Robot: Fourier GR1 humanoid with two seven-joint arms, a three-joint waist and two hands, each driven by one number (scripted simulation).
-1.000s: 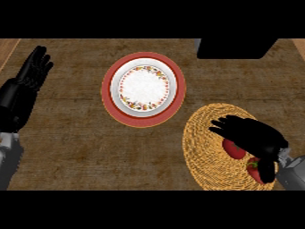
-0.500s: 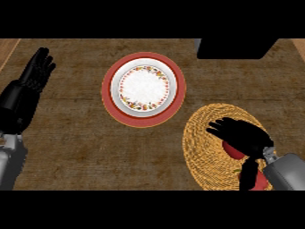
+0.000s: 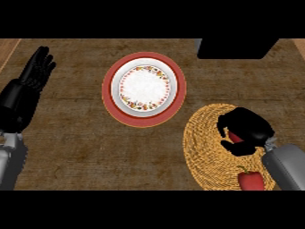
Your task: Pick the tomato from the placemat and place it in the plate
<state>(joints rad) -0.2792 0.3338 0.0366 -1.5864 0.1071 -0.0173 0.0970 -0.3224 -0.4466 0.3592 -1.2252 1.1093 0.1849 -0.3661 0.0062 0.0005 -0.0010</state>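
Head view: right hand [image 3: 248, 127] sits on the mat [image 3: 204, 147] over a red sliver [image 3: 236, 135] of the tomato, its grip impossible to tell, while a red bell pepper lies nearer beside its forearm [image 3: 290, 167]; left hand [image 3: 23, 96] rests open.

The plate [image 3: 143, 87] is white with a speckled red-and-orange floral ring and a wide red border. Right of the plate and nearer, the woven placemat [image 3: 207, 147] is golden yellow, its tomato [image 3: 250, 180] red. The counter [image 3: 82, 134] around the plate is mottled brown.
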